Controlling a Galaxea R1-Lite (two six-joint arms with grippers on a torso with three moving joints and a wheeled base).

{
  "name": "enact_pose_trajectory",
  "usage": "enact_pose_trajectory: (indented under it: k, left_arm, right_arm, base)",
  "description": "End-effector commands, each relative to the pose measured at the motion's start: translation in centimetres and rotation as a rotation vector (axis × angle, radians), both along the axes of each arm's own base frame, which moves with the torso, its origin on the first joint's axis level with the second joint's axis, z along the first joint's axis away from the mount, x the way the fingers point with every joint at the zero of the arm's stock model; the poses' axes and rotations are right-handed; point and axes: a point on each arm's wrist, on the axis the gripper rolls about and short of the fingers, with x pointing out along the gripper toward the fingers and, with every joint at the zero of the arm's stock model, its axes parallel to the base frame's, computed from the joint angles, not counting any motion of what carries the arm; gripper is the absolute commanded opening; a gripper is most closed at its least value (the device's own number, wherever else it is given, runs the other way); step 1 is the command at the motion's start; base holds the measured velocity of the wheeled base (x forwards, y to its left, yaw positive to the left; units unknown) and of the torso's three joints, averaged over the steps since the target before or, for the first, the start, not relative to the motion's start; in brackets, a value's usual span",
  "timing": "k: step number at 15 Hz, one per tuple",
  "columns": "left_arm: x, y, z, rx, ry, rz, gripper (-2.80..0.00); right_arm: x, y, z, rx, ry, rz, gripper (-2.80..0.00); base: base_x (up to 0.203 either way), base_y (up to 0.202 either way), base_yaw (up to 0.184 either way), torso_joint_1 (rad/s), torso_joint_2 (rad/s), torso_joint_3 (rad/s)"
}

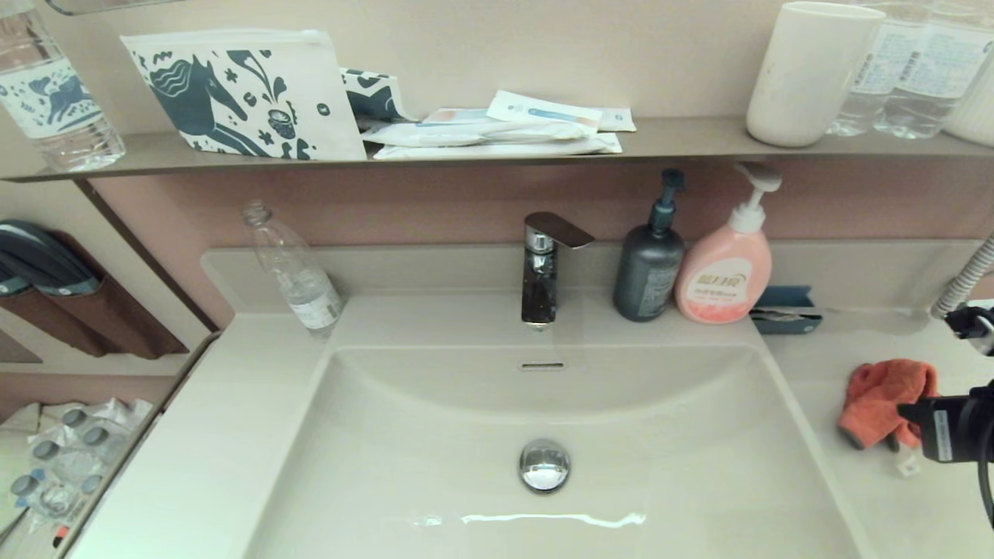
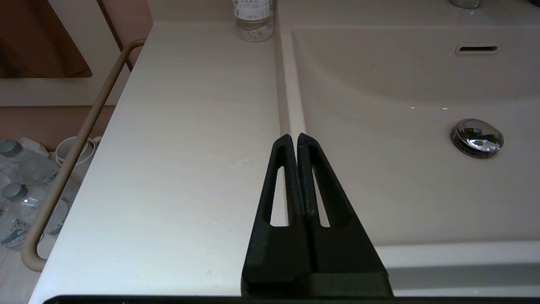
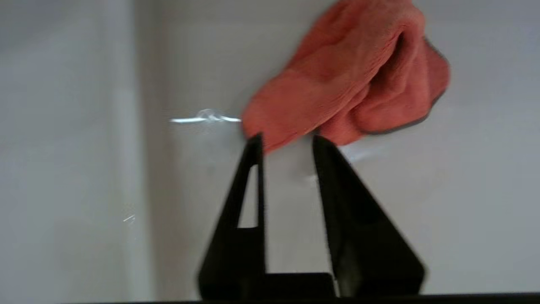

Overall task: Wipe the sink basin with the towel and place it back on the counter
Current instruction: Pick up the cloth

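Crumpled towel (image 1: 881,397) lies on the worktop (image 1: 870,497) right of the basin (image 1: 543,497), long axis running front to back; right tool (image 3: 287,141) spread just beside it.

Left tool (image 2: 293,137) pressed together.

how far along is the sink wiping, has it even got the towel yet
Nothing shows done yet. The towel lies bunched on the counter right of the sink basin. In hand: the right gripper is open, its tips at the towel's edge. Left: grasp, wipe, return it. The left gripper is shut above the basin's left rim.
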Motion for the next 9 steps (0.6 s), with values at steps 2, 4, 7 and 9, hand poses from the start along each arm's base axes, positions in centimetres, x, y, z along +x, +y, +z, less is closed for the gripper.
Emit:
enact_pose_trajectory:
  k: [2,4,7,9]
  left_arm:
    - [0.0,0.0,0.0,0.000,0.001,-0.001,-2.80]
    - [0.0,0.0,0.0,0.000,0.001,-0.001,-2.80]
    - [0.0,0.0,0.0,0.000,0.001,-0.001,-2.80]
    - [0.0,0.0,0.0,0.000,0.001,0.000,-2.80]
  right_arm:
    - [4.3,-0.9,-2.0,-0.125,0.087,-0.040,0.00]
    - [5.5,-1.4,-1.6,-0.192,0.086,-0.062,0.00]
    - [6.3,-2.3,-1.2,-0.216,0.082,-0.080,0.00]
    - [6.3,-3.2,-1.5,-0.224,0.100,-0.105,0.00]
  base:
    - [0.000,0.000,0.000,0.000,0.00,0.000]
    - [0.000,0.000,0.000,0.000,0.00,0.000]
    - [0.000,0.000,0.000,0.000,0.00,0.000]
    - [0.000,0.000,0.000,0.000,0.00,0.000]
